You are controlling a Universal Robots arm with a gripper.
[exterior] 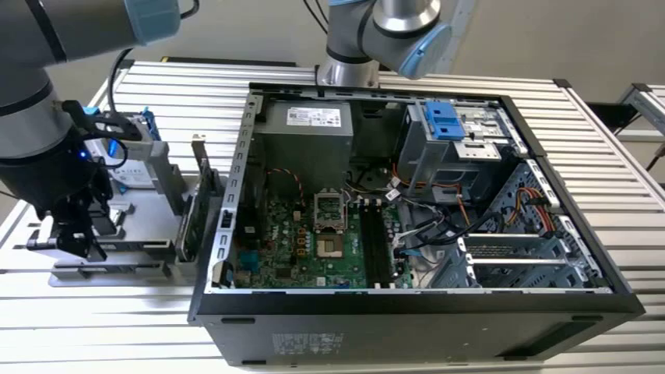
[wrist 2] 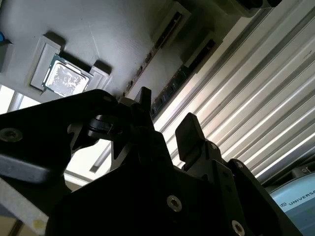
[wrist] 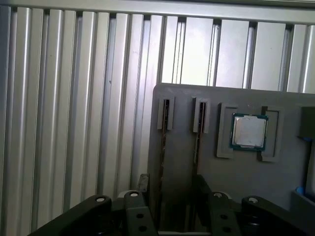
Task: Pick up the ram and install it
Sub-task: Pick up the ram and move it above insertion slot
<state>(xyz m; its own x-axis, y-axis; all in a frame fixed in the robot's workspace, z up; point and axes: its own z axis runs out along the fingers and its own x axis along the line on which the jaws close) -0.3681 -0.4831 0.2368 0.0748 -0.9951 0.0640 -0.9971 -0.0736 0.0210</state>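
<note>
The ram [wrist: 163, 147] stands on edge in a slot of the grey parts tray [wrist: 236, 196], a thin dark strip seen from above. In the second wrist view the ram [wrist 2: 170, 89] shows a row of dark chips running between my fingers. My gripper [wrist: 171, 189] is open, low over the tray, with one black finger on each side of that stick and a small gap to it. In the exterior view the gripper [exterior: 68, 238] hangs over the tray [exterior: 146, 206], at the exterior view's left of the open computer case [exterior: 416, 202].
A second thin stick [wrist: 198, 145] stands in the neighbouring slot, close to one finger. A processor chip [wrist: 249, 131] lies in a tray recess. A blue-framed drive [exterior: 124, 148] and an expansion card [exterior: 202, 195] stand on the tray. The motherboard's long black memory slots [exterior: 379, 241] lie inside the case.
</note>
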